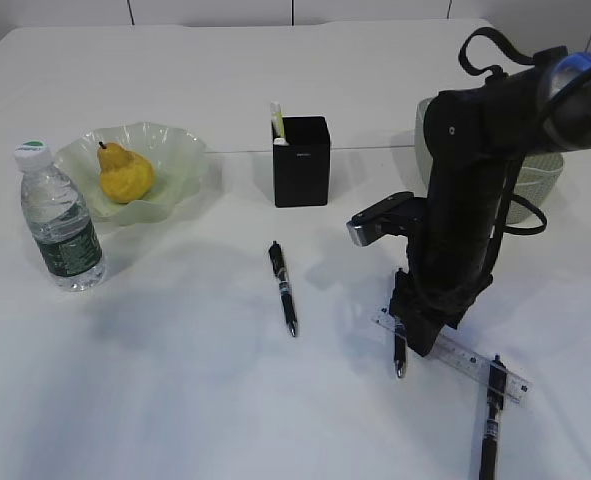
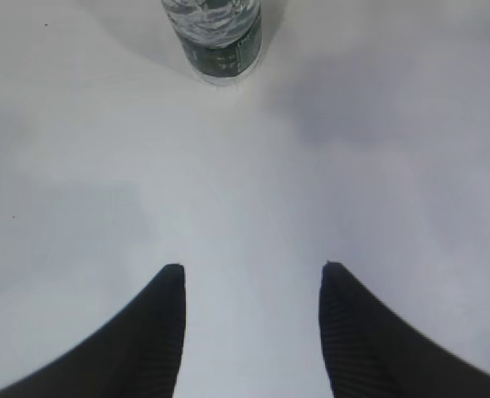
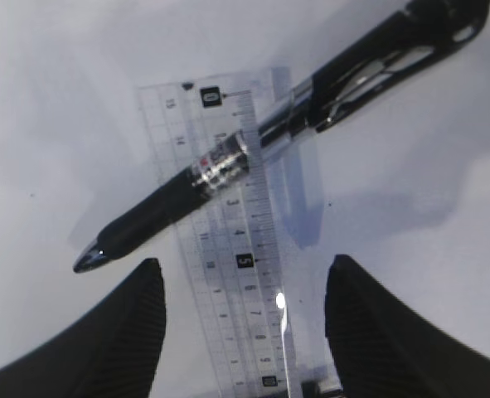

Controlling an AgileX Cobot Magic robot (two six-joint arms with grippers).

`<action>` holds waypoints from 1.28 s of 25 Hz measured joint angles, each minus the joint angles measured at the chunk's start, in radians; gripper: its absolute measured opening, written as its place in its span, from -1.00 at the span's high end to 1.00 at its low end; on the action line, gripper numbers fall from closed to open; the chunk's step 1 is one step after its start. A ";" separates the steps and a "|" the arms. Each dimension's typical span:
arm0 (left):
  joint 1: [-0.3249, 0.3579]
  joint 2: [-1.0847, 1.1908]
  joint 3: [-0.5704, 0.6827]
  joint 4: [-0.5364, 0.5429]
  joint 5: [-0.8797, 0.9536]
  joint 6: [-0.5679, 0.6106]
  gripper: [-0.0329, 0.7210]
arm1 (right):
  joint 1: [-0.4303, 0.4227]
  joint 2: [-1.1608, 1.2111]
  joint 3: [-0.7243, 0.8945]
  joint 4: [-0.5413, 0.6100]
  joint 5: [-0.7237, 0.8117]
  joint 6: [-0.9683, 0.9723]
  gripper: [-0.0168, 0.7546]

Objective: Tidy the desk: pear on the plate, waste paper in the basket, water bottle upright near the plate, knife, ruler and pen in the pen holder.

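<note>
Desk [image 1: 225,400]: large white smooth tabletop, filling nearly every view; its far edge meets pale panelled wall at the top of the exterior view. Right arm [image 1: 475,190]: black, bent down over the near right part of the desk, hiding most of the basket [image 1: 540,180], of which only a sage-green perforated side shows behind it. Plate [image 1: 170,150]: pale green ruffled glass, far left, well apart from both sets of jaws, the yellow pear [image 1: 125,172] lying in it. Water bottle [image 1: 60,220]: upright just beside the plate, straight ahead of the left gripper [image 2: 251,278] in the wrist view, only its lower labelled part in frame; that gripper's jaws stand spread over bare desk with nothing between them, open room on all sides. Pen holder [image 1: 302,160]: black box cup, mid-desk, beyond and left of the right jaws, a pale item standing in it, too small to identify. Ruler [image 3: 236,249]: clear plastic, flat on the desk, running from between the right gripper's [image 3: 245,278] spread jaws outward ahead of them; its near end is cut off by the frame edge. Pen under arm [image 3: 253,149]: black with chrome band, lying aslant across the ruler just ahead of the jaws, neither gripped; its clip end runs out of frame. Second pen [image 1: 283,288]: alone mid-desk, left of the right jaws. Third pen [image 1: 491,420]: near right, at the ruler's outer end, its lower end cut off by the frame edge.
</note>
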 joint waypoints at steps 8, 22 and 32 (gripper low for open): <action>0.000 0.000 0.000 0.000 0.006 0.000 -0.05 | 0.000 0.015 0.000 -0.002 0.000 0.002 -0.29; 0.000 0.000 0.000 0.010 0.016 0.000 -0.05 | 0.000 0.015 0.000 -0.008 0.000 0.007 -0.29; 0.000 0.000 0.000 0.010 0.024 0.000 -0.05 | 0.000 0.015 0.000 -0.010 0.014 0.012 -0.29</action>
